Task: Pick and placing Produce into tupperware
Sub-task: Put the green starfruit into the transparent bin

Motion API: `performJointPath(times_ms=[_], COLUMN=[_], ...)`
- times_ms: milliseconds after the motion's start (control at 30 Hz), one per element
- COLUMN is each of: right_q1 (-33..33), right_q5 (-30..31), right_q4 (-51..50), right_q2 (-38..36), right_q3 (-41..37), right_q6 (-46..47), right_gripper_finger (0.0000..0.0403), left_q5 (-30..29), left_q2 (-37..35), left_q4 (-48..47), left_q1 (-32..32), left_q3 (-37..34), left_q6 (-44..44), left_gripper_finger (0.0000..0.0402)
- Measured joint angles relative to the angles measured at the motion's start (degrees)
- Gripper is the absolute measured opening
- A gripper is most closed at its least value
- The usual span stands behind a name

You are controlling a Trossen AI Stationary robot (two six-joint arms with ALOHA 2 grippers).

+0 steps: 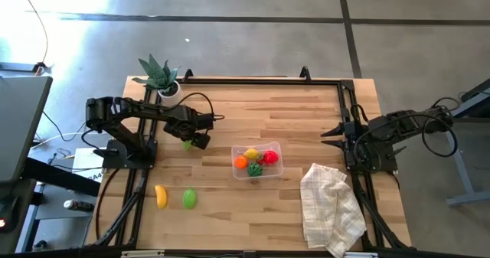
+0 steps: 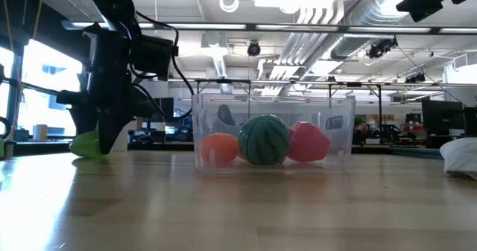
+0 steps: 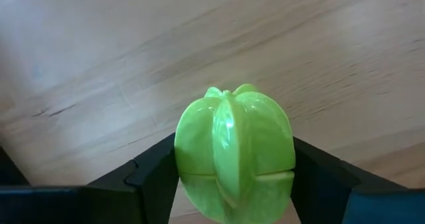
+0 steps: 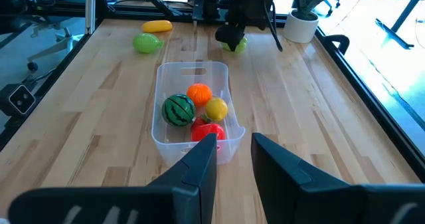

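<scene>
While I look straight down from above, my left gripper [image 1: 191, 141] sits over a ridged green fruit [image 1: 187, 144] on the wooden table [image 1: 306, 112], well off to the left of the clear tupperware [image 1: 257, 161], on the side toward the potted plant [image 1: 159, 77]. Inside the tupperware I see the orange [image 1: 240, 162], lemon [image 1: 250, 153], watermelon [image 1: 255, 168] and red pepper [image 1: 270, 157]; a banana [image 1: 161, 196] and another green piece [image 1: 189, 199] lie on the near-left of it, and the checked cloth [image 1: 331, 208] on its right. My right gripper [image 1: 334, 131] waits beyond the tupperware's right side, away from it. Down at table height, the left fingers straddle the green fruit [image 2: 86, 143], which rests on the wood left of the tupperware [image 2: 273, 130]. Through my left wrist camera, my two fingers [image 3: 156, 174] stand against both sides of that green fruit [image 3: 234, 151], closed around it. From my right wrist, my right fingers [image 4: 199, 161] stand a little apart with nothing between them, pointing at the tupperware [image 4: 194, 111].
</scene>
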Motion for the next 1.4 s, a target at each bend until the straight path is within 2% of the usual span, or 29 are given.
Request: performJointPath(times_ms=[133, 400, 533, 733, 1000, 1400], right_q1=[0.00, 0.00, 0.00, 0.00, 0.00, 0.00], right_q5=[0.00, 0.00, 0.00, 0.00, 0.00, 0.00], right_q4=[0.00, 0.00, 0.00, 0.00, 0.00, 0.00], right_q2=[0.00, -0.01, -0.01, 0.00, -0.01, -0.01], right_q3=[0.00, 0.00, 0.00, 0.00, 0.00, 0.00], right_q6=[0.00, -0.01, 0.00, -0.02, 0.00, 0.00], right_gripper_finger=[0.0084, 0.0084, 0.0084, 0.0084, 0.0084, 0.0084], left_q5=[0.17, 2.54, 2.87, -0.45, -2.15, -9.74], left_q2=[-0.04, -0.11, -0.11, -0.13, -0.13, -0.15], left_q4=[-0.02, 0.24, 0.01, -1.49, -1.61, -1.18], left_q1=[0.00, 0.00, -0.24, -1.82, -6.58, -18.11], left_q3=[0.00, 0.35, 3.11, 9.50, 22.27, 49.63], left_q6=[1.44, 6.97, 12.97, 20.21, 34.08, 53.27], left_gripper_finger=[0.0205, 0.0205, 0.0217, 0.0206, 0.0211, 0.0207])
